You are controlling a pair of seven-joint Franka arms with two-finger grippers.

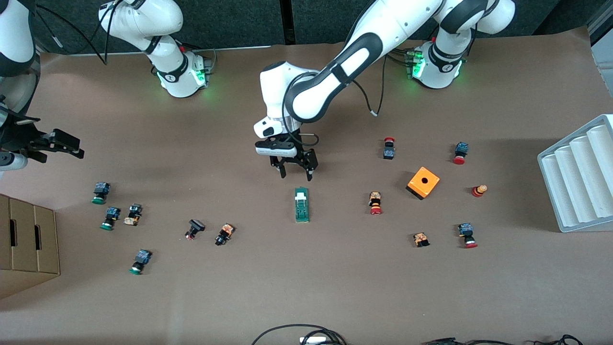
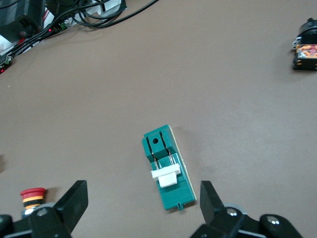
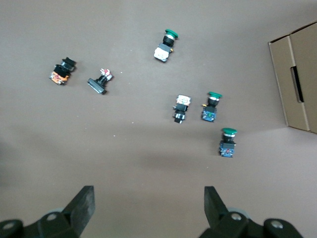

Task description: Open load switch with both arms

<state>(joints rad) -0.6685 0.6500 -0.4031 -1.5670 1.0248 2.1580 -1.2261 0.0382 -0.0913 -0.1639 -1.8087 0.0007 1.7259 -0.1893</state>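
The load switch [image 1: 301, 205] is a slim dark green block lying flat near the middle of the table, its small white piece toward the robots' bases. The left arm reaches in from its base, and my left gripper [image 1: 296, 173] hangs open well above the table beside that white end. In the left wrist view the load switch [image 2: 168, 171] lies between and ahead of the open left gripper [image 2: 142, 193], touching neither finger. My right gripper [image 1: 72, 146] waits open and empty in the air at the right arm's end of the table. Under the right gripper [image 3: 148, 196] is bare table.
An orange cube with a hole [image 1: 423, 182] and several red-capped push buttons [image 1: 376, 203] lie toward the left arm's end. Green-capped buttons [image 1: 111, 218] lie toward the right arm's end, near a cardboard box [image 1: 26, 244]. A white ridged tray [image 1: 579, 175] stands at the left arm's table edge.
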